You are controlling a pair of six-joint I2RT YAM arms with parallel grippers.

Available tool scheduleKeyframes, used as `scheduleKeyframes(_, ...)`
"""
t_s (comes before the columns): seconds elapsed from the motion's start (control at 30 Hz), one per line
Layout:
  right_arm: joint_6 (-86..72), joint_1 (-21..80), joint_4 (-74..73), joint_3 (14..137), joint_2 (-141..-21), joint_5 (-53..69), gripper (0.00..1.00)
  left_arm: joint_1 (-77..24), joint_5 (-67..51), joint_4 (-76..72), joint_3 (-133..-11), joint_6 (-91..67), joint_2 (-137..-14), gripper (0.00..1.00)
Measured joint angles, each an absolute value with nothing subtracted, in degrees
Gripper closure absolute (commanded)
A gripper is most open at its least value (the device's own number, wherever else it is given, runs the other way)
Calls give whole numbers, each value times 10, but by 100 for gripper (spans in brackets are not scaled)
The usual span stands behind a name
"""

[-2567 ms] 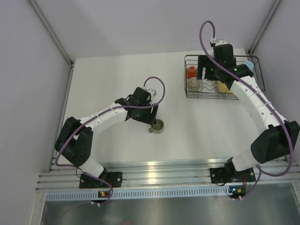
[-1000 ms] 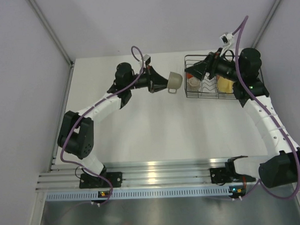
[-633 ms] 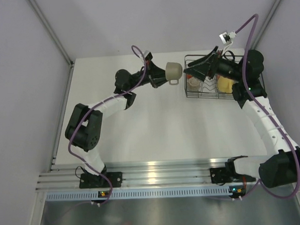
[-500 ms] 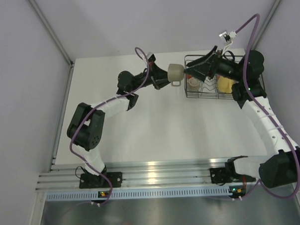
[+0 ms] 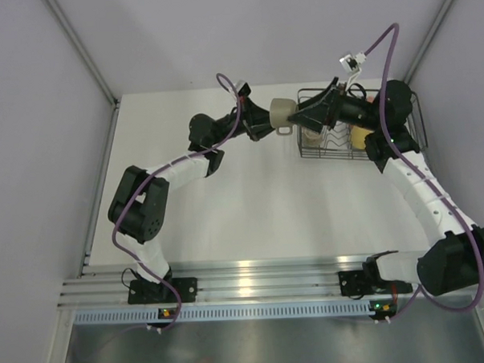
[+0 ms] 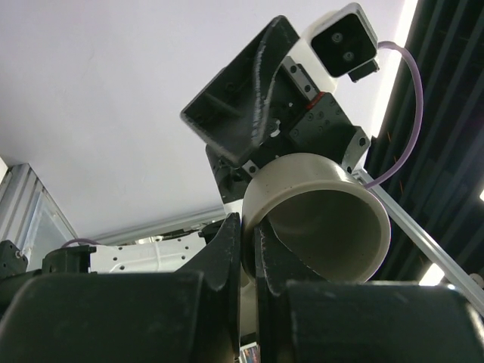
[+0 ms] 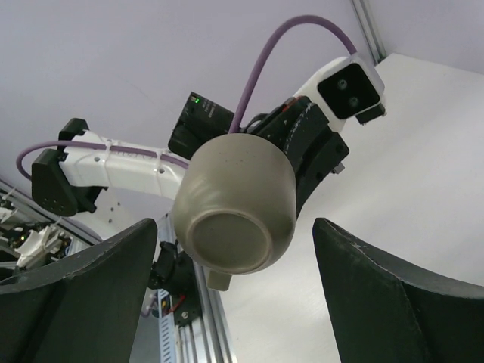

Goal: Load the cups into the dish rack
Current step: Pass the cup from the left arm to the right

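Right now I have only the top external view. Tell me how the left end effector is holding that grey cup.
Observer: In the left wrist view the left end effector pinches the grey cup by its wall, the rim caught between the two fingers.
Operator: Report the right end effector.
Observer: Its wrist view shows the right end effector open, one finger on either side of the cup's base, apart from it.
Operator: Check inside the cup.
Observer: The left wrist view looks into it: nothing inside.
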State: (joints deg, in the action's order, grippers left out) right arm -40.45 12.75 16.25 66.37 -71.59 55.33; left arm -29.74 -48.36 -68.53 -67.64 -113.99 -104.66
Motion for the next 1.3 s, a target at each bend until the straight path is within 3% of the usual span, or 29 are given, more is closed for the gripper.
scheduleKeyframes(0.7, -355, 170, 114, 698, -740, 521, 18, -309, -479, -689, -688, -1141, -1054, 100)
scheduleKeyframes(0.93, -350, 170, 110, 703, -741, 519, 24, -309, -470, -689, -687, -1141, -1054, 100)
scheduleKeyframes(1.03, -349, 170, 108, 703, -742, 518, 31, -309, -469, -690, -687, -1141, -1054, 100)
scheduleKeyframes(1.13, -345, 170, 105, 703, -742, 515, 48, -309, -469, -690, -687, -1141, -1054, 100)
scheduleKeyframes(1.23, -339, 170, 100, 703, -742, 513, 73, -308, -469, -690, -686, -1141, -1054, 100)
scheduleKeyframes(1.27, -338, 170, 100, 703, -742, 513, 89, -308, -469, -690, -686, -1141, -1054, 100)
scheduleKeyframes(1.3, -336, 170, 98, 703, -742, 513, 95, -308, -469, -690, -685, -1141, -1054, 100)
